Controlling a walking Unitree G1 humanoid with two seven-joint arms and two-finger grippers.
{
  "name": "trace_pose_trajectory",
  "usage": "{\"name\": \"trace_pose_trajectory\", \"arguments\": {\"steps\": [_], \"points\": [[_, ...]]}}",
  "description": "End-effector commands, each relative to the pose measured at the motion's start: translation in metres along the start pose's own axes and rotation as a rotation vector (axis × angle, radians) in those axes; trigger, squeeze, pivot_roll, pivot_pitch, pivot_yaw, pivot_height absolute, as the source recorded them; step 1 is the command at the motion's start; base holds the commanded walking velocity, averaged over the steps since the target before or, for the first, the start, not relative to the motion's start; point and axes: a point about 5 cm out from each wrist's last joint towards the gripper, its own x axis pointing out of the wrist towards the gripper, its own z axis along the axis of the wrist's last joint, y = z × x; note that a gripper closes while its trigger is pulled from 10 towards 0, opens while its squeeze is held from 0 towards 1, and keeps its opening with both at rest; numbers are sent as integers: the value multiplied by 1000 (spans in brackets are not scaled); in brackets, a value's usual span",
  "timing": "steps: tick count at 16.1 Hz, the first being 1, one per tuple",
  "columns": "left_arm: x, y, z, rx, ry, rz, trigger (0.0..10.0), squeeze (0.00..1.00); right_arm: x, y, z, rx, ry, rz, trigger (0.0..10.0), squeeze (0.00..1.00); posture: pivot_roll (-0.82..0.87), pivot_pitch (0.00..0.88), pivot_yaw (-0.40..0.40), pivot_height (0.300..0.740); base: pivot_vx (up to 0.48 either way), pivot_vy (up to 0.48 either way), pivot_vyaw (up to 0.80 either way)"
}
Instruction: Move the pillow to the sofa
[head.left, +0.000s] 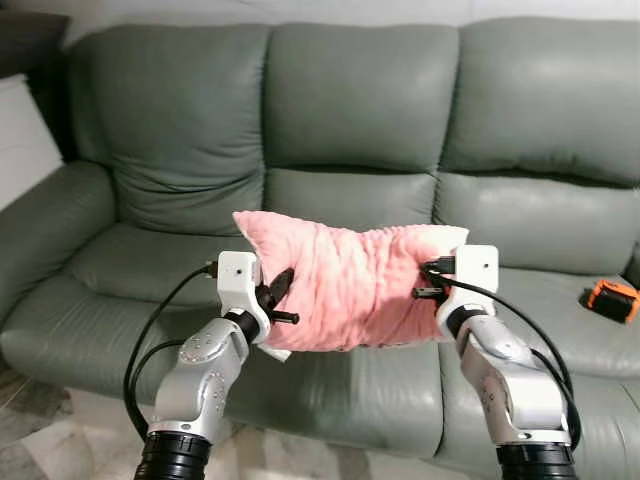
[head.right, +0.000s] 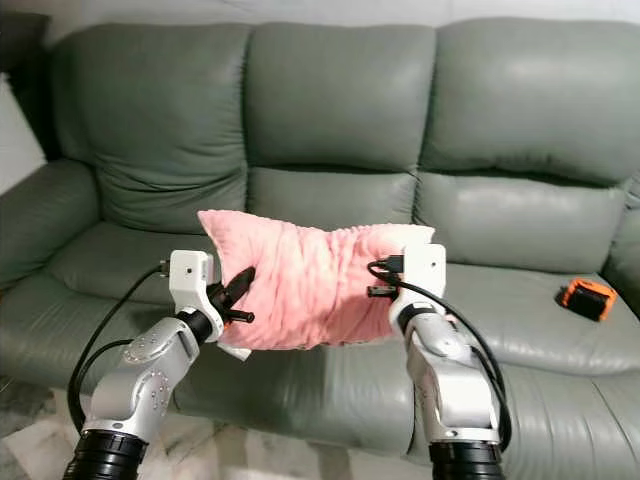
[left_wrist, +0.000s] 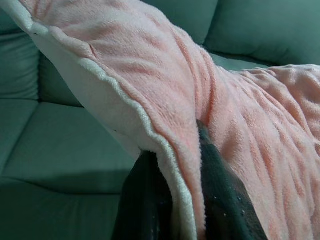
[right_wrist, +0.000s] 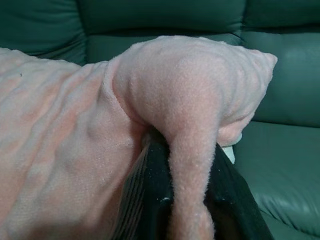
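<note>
Pillow: pink, plush, rumpled; pale edge seam; pinched both ends.

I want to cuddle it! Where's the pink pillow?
The pink pillow hangs in the air before the green sofa's middle seat, pinched between the left claw and right claw.

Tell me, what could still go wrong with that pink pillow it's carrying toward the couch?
Each gripper, left and right, pinches only a fold of fabric at one end of the pink pillow, so the plush cover might slip free. The pillow hangs in the air before the sofa; let go too early, it could drop onto the floor.
</note>
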Motion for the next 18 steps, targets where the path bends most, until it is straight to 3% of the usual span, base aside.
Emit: {"name": "trace_pose_trajectory", "arguments": {"steps": [1,6,14,16,18], "points": [[2,-3,6,16,-22,-21,10000,0,1,2,7,-3,-29,5,10000,0,-177,0,39,740,0,0,0],[2,-3,4,12,5,-8,10000,0,0,1,6,-2,-27,3,10000,0,-177,0,40,740,0,104,0],[3,-4,3,26,8,-14,10000,0,0,1,6,-5,-26,0,10000,0,-181,0,38,740,0,454,0],[3,-5,4,52,-1,-17,10000,0,0,0,6,-6,-24,-2,10000,0,-180,0,37,740,0,0,0],[5,-2,5,131,-12,23,10000,0,1,-1,6,-8,-24,-7,10000,0,-181,0,37,740,0,0,0]]}}
